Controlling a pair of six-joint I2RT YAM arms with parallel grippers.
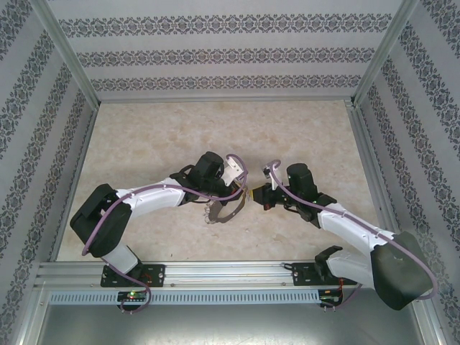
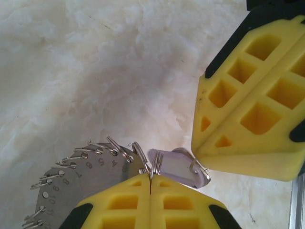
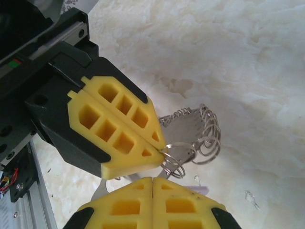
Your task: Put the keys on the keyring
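key: 1 small key [image 2: 172,167], flat pale lilac-white head, thin wire loop at its right corner; shank not made out.
keyring: grey metal plate [image 2: 90,176] stamped with numbers, its curved rim strung with many small silvery split rings; the top camera shows it as a thin hoop [image 1: 226,210] between the 2 arms.
key vs keyring: head lies just beside the ring's end, touching the nearest split rings; whether it is threaded on cannot be told.
left tool: clenched [image 2: 150,180], yellow pads pressed together on the keyring, 1 split ring standing out of the seam.
right tool: clenched [image 2: 201,157], its tip near the key's wire loop, with nothing coming out at the seam.
tools: tips [image 3: 159,147] and [image 3: 152,183] nearly touching, meeting at an angle, silvery coils [image 3: 190,140] bunched just past them.
worktop: pale marbled surface [image 1: 144,144], seen beneath key and ring near the middle.
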